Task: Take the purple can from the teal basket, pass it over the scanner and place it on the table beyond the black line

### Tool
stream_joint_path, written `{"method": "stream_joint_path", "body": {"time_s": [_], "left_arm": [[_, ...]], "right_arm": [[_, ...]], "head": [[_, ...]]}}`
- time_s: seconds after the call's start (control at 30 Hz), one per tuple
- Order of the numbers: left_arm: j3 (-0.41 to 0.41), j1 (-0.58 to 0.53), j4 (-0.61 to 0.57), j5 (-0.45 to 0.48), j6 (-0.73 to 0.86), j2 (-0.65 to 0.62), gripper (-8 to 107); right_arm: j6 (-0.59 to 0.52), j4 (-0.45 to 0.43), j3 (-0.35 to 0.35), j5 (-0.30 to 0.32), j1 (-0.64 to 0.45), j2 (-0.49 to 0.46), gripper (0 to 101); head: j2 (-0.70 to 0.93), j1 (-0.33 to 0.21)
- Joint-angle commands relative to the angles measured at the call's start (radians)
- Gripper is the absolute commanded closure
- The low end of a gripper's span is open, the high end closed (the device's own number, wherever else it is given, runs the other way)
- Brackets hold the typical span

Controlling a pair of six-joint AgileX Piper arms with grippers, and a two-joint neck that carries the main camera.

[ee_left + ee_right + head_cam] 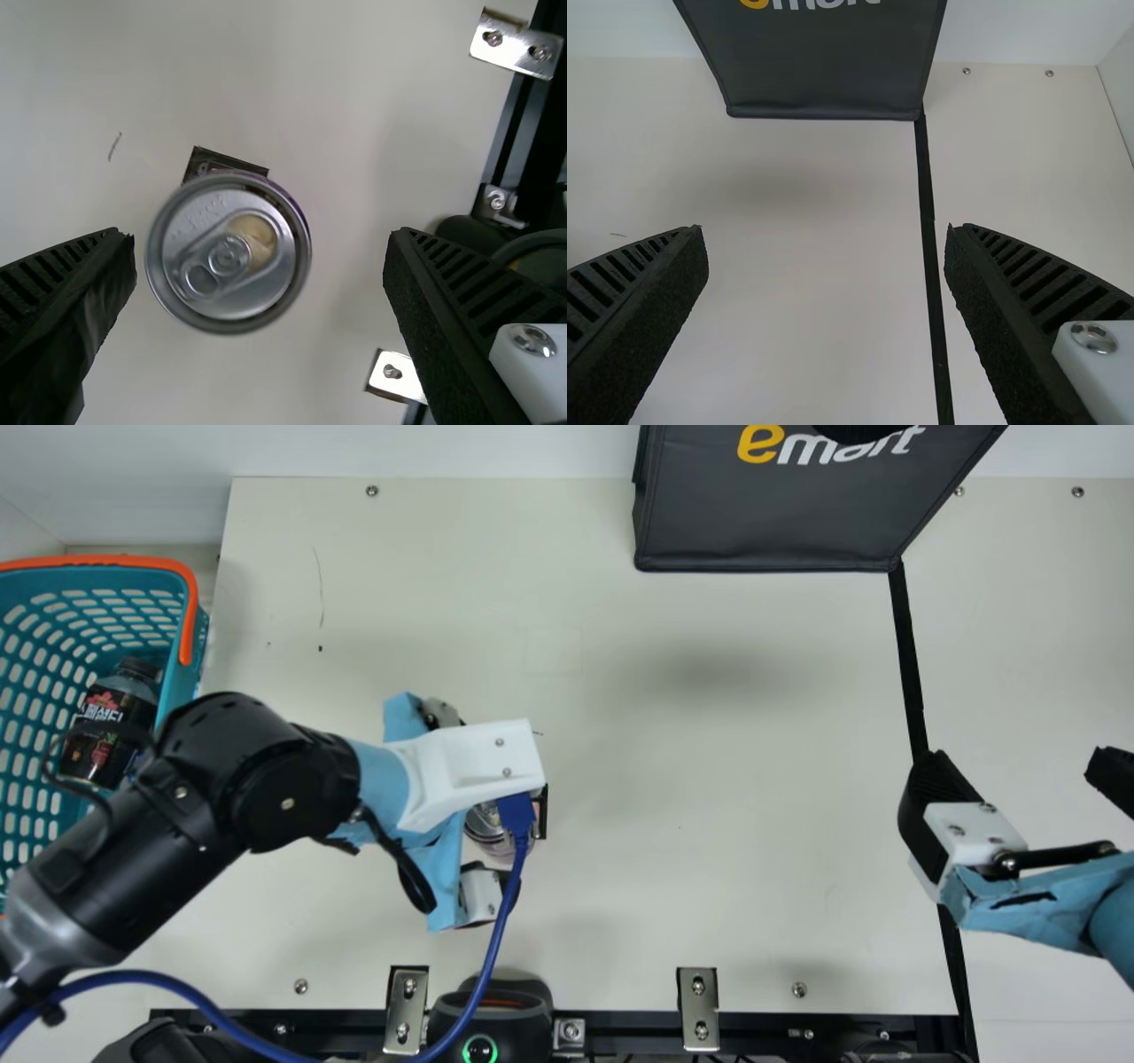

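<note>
My left gripper is open over the table's left half in the main view. Partly hidden under its white mount is a can, its silver top showing. From the left wrist view, the can stands upright between the spread fingers of my left gripper, with a gap on both sides. The scanner sits at the table's near edge, below that gripper. My right gripper is open and empty near the black line; the right wrist view has the right gripper above the table beside the black line.
A teal basket with an orange handle holds a dark-labelled bottle at the left. The dark bag stands at the far edge, by the line's end. Metal brackets line the near edge. A small black-edged object lies beside the can.
</note>
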Motion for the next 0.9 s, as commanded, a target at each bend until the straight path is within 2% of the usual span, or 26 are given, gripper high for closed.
{"method": "stream_joint_path", "body": {"time_s": [0.0, 0.53, 0.87], "left_arm": [[0.006, 0.01, -0.012, 0.007, -0.045, -0.019, 9], [0.082, 0.096, -0.01, 0.037, -0.346, -0.201, 9], [0.125, 0.098, -0.015, 0.016, -0.399, -0.269, 9]], "right_arm": [[0.0, 0.0, 0.0, 0.0, 0.0, 0.0, 6], [0.0, 0.0, 0.0, 0.0, 0.0, 0.0, 6], [0.0, 0.0, 0.0, 0.0, 0.0, 0.0, 6]], "head": [[0.002, -0.029], [0.002, -0.029], [0.002, -0.029]]}}
